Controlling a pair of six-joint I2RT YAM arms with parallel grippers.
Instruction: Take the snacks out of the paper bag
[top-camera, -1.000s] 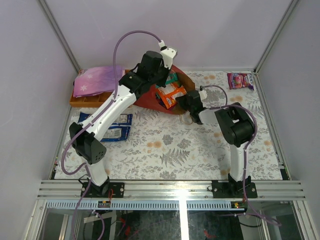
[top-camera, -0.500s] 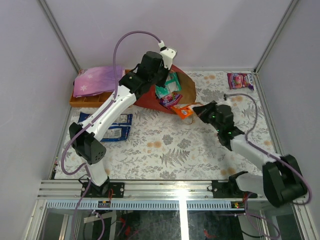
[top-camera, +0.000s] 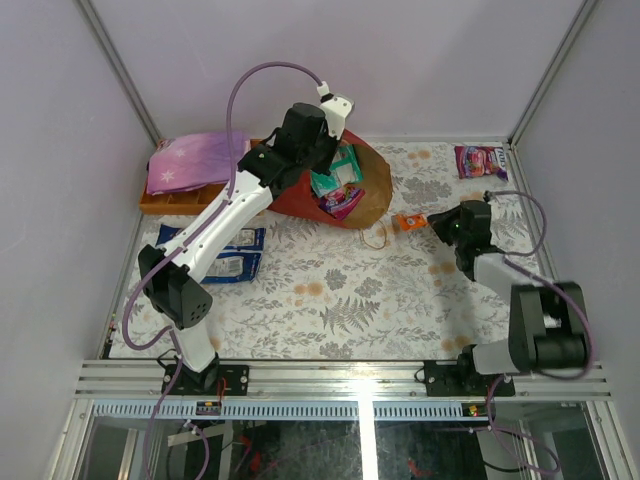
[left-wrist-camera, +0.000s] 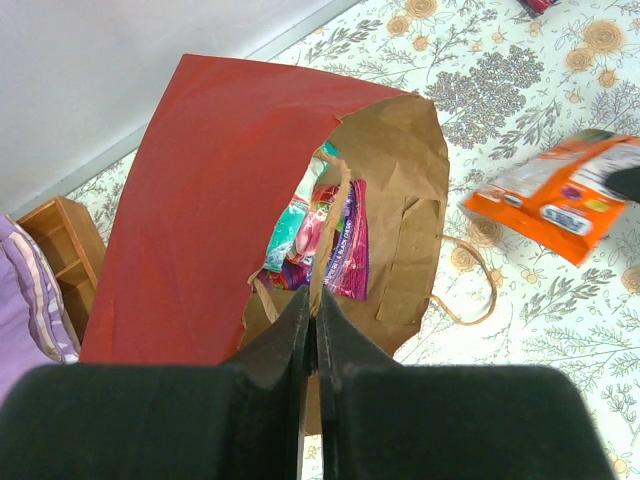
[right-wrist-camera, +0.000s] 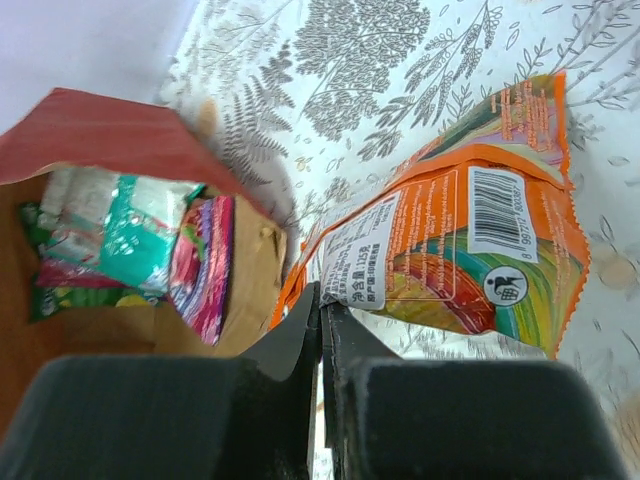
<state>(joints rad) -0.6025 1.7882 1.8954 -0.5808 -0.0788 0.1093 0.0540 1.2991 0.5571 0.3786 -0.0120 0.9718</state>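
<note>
The red paper bag (top-camera: 300, 196) lies on its side at the back, its brown mouth facing right. My left gripper (top-camera: 322, 140) is shut on the bag's upper handle and holds the mouth open. Teal (left-wrist-camera: 288, 225) and purple-magenta (left-wrist-camera: 347, 245) snacks lie inside, with a green one (right-wrist-camera: 70, 298) deeper in. My right gripper (top-camera: 430, 222) is shut on the edge of an orange snack packet (top-camera: 407, 222), outside the bag just right of its mouth. The packet also shows in the right wrist view (right-wrist-camera: 470, 250) and in the left wrist view (left-wrist-camera: 555, 195).
Two blue-and-white packets (top-camera: 225, 252) lie at the left. A purple-magenta packet (top-camera: 479, 160) lies at the back right corner. A folded purple cloth (top-camera: 190, 160) rests on a wooden tray (top-camera: 165, 203) at the back left. A loose bag handle (top-camera: 377, 237) lies on the mat.
My right gripper has drawn the orange packet out of the bag's mouth and carried it to the right. The left arm has stayed at the bag's upper handle.
</note>
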